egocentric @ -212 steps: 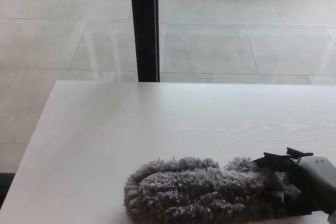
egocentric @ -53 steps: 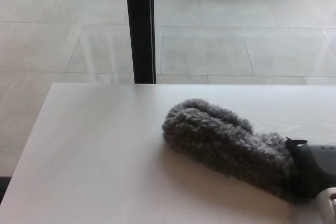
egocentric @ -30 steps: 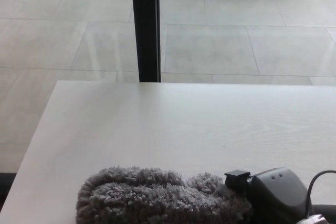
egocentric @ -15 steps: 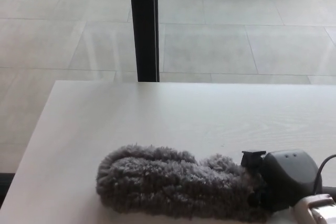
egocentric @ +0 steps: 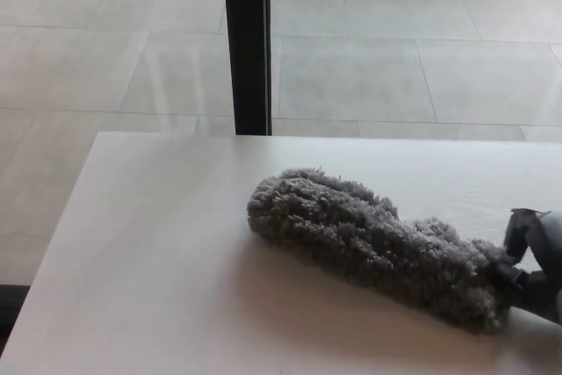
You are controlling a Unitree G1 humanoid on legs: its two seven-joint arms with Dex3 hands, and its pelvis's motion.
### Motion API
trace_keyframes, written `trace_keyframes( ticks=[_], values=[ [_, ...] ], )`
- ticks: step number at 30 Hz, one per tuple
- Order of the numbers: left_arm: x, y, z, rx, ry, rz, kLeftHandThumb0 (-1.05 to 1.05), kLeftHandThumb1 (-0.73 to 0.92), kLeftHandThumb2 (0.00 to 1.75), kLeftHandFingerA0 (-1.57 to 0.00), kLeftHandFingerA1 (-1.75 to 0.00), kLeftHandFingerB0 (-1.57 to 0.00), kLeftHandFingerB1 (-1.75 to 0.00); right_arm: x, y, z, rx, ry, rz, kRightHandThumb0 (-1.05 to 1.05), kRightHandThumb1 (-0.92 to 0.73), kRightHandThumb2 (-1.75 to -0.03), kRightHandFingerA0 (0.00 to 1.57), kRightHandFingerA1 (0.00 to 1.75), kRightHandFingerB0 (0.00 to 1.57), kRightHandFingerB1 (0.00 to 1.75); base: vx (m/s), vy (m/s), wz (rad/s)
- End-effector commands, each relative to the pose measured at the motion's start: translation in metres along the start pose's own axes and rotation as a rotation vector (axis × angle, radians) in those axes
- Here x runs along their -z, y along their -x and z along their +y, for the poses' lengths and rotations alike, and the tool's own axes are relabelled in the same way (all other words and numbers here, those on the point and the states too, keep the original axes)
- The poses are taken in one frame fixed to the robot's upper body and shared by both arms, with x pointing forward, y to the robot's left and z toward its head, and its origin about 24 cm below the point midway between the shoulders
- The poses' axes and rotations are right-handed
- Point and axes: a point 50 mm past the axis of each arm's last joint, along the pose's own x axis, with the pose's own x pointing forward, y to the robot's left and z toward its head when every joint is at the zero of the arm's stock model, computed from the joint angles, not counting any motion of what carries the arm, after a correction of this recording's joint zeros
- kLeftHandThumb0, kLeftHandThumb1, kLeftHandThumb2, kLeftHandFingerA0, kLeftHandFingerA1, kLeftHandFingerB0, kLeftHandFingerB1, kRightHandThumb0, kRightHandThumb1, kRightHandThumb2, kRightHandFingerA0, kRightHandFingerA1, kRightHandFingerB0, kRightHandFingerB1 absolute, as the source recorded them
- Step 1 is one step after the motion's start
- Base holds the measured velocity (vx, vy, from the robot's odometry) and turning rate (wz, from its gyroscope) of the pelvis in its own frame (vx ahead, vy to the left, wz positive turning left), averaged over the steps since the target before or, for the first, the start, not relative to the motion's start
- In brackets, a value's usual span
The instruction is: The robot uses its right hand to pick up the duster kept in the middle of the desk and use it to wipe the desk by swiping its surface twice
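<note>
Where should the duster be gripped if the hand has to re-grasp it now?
Grip the duster at its narrow right end, coming in from the right edge of the desk. The fluffy head lies slanted, its rounded tip pointing up and left, and would squash under fingers. The handle end tapers toward the right hand, which already covers it; the handle itself is hidden.

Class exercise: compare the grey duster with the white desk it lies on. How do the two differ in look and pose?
1. The duster is dark grey; the desk is white.
2. The duster is shaggy and fluffy; the desk is smooth with a faint grain.
3. The duster lies slantwise, its tip toward the far left; the desk runs flat and square to the view.
Both look dull, not shiny. The right hand holds the duster's near end.
</note>
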Motion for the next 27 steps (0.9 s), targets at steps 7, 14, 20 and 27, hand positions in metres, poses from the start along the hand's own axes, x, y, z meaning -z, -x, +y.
trace_keyframes(
  ticks=[7, 14, 20, 27],
  values=[
    [0.004, 0.002, 0.005, -0.022, 0.002, 0.000, -0.63, 0.39, 0.82, -0.85, -0.77, -0.77, -0.64, 0.084, 0.023, 0.010, -0.127, 0.022, 0.431, -0.37, -0.54, -0.97, 1.15, 1.31, 0.87, 1.05, 0.00, 0.000, 0.00],
    [0.006, 0.003, 0.006, -0.022, -0.002, -0.003, -0.55, 0.45, 0.56, -0.92, -0.78, -0.78, -0.53, 0.094, 0.031, 0.014, -0.148, 0.041, 0.480, -0.39, -0.72, -0.64, 0.80, 1.68, 0.70, 1.29, 0.00, 0.000, 0.00],
    [0.006, 0.003, 0.005, -0.006, -0.012, 0.004, -0.53, 0.48, 0.55, -0.88, -0.69, -0.81, -0.52, 0.086, 0.031, 0.018, -0.125, 0.013, 0.440, -0.43, -0.52, -0.94, 1.15, 1.35, 0.83, 1.14, 0.00, 0.000, 0.00],
    [0.005, 0.002, 0.007, -0.015, 0.010, 0.006, -0.53, 0.45, 0.57, -0.94, -0.79, -0.79, -0.53, 0.064, 0.033, 0.029, -0.060, -0.083, 0.349, -0.41, -0.50, -0.92, 1.18, 1.36, 0.85, 1.12, 0.00, 0.000, 0.00]
  ],
)
